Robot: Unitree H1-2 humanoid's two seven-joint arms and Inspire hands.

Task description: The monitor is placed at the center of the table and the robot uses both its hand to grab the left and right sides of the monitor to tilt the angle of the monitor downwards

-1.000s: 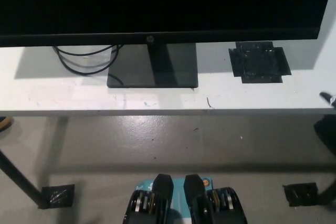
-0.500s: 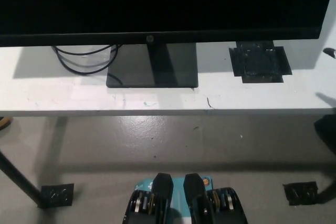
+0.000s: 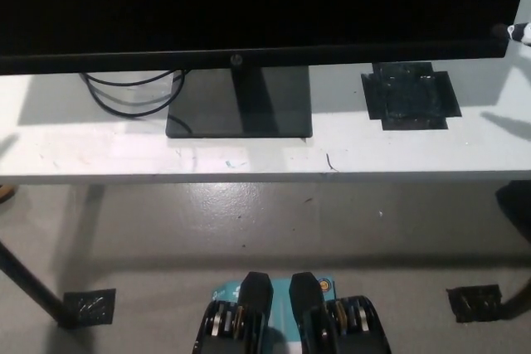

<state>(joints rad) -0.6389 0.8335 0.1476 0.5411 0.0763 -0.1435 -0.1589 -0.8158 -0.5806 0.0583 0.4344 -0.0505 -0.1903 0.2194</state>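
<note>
Your HP monitor (image 3: 249, 6) stands mid-counter (image 3: 83, 151), long axis left-right; only the right hand's (image 3: 516, 31) tip shows, just beside the right bezel, finger state indeterminate; left hand out of view.

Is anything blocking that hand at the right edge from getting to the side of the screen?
Nothing visible does. Only a tip of the right hand shows, right beside the lower right corner of the monitor, with no object between them. The black taped patch lies lower on the table. The left hand is out of view.
</note>
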